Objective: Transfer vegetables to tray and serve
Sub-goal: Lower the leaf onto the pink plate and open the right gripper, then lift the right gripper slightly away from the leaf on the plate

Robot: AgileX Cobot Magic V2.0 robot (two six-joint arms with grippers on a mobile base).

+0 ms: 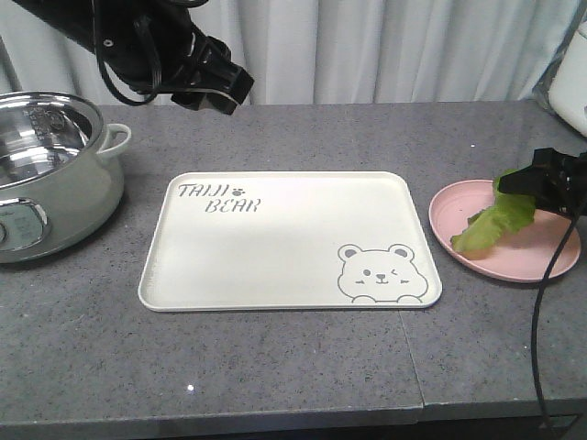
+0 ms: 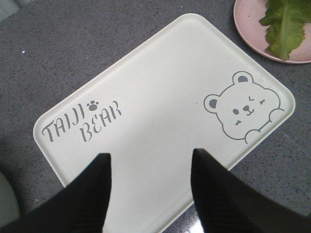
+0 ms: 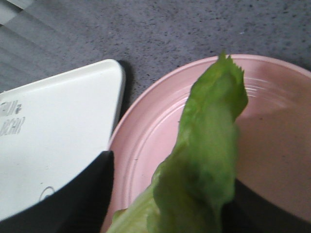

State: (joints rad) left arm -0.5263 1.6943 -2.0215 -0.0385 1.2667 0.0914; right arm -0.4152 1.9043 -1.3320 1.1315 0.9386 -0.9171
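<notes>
The step in hand is laying the leaf down on the pink plate. The right pincer (image 1: 525,181) is open around the upper end of the lettuce leaf (image 1: 495,223), which hangs down over the pink plate (image 1: 541,261). Whether the leaf's lower tip touches the plate I cannot tell. The tray (image 1: 275,238) lies beside this pincer, towards the left arm, flat on the tabletop (image 1: 275,367) with nothing on it.

By my judgement, the next move calls for lowering the limp leaf onto the plate. The leaf must then be let go low, so that it lands flat inside.

The right wrist view shows the open pincer close up, with the leaf running between two dark fingers (image 3: 73,204) and the tray corner just beside the plate. The left wrist view shows what the front view hides: the left pincer (image 2: 150,154) is spread wide, holds nothing, and hangs above the tray's bare middle. The front and left wrist views show the steel pot (image 1: 64,197), below and outward of that pincer.
</notes>
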